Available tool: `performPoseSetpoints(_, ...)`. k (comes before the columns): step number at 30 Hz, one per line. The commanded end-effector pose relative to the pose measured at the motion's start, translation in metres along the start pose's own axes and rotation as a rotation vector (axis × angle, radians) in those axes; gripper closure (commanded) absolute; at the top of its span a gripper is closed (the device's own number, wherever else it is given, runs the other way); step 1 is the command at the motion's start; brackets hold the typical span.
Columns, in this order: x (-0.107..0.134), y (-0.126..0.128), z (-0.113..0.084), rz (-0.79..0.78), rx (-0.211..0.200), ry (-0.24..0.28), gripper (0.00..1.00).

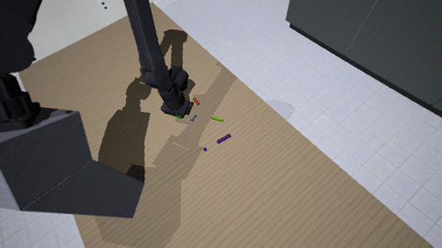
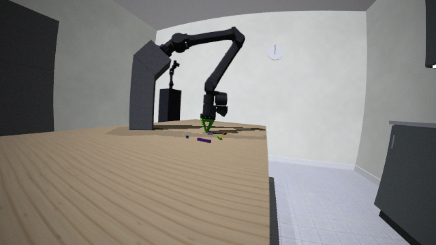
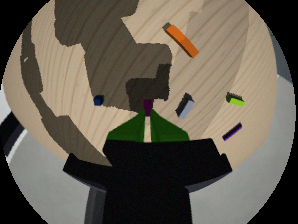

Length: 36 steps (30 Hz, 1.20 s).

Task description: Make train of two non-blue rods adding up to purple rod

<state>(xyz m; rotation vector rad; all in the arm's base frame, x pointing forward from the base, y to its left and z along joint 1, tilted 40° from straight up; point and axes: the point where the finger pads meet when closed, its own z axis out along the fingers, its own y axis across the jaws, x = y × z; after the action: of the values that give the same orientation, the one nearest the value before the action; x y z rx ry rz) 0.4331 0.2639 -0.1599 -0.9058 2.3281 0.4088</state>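
My gripper has green fingers and is shut on a small magenta rod, low over the wooden table. The magenta rod shows only in the wrist view, at the fingertips. The orange rod lies just beyond the gripper. The grey rod lies close beside the fingers. The lime rod and the purple rod lie further out. The blue rod lies apart.
The arm's grey base block stands on the table to the left. The table's right edge runs close to the rods, with tiled floor beyond. A thin sliver of light falls between shadows on the table near the blue rod.
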Motion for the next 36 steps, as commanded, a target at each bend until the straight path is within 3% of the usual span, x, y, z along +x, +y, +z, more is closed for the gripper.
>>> performPoseSetpoints(1, 0.0025, 0.0078, 0.0038, -0.003, -0.007, -0.002, 0.96)
performPoseSetpoints(27, 0.0025, 0.0078, 0.0038, -0.003, -0.007, -0.002, 0.96)
performPoseSetpoints(36, 0.0025, 0.0078, 0.0038, -0.003, -0.007, -0.002, 0.84)
